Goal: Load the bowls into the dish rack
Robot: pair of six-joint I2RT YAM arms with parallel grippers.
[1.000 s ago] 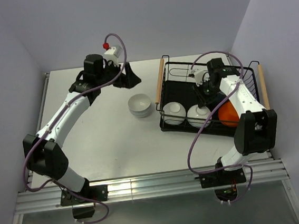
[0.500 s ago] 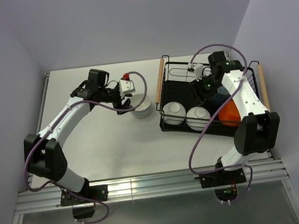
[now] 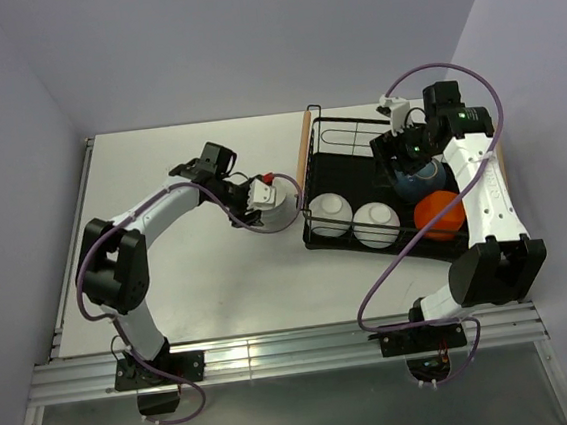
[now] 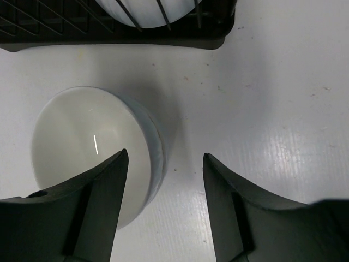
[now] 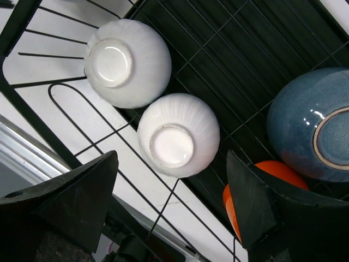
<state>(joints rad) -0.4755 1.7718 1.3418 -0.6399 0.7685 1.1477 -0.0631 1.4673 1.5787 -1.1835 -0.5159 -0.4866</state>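
Left gripper (image 4: 164, 159) spread, straddling rim of white bowl (image 4: 87, 142), which sits on table just left of dish rack (image 3: 352, 171). Likely glazed ceramic: rigid, slick, chippable; pinch rim wall firmly. Right gripper (image 5: 172, 164) spread, empty, above rack.

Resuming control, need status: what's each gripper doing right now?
Left gripper: open, straddling the wall of the glossy white round bowl.
Right gripper: open, empty, above the black wire dish rack.
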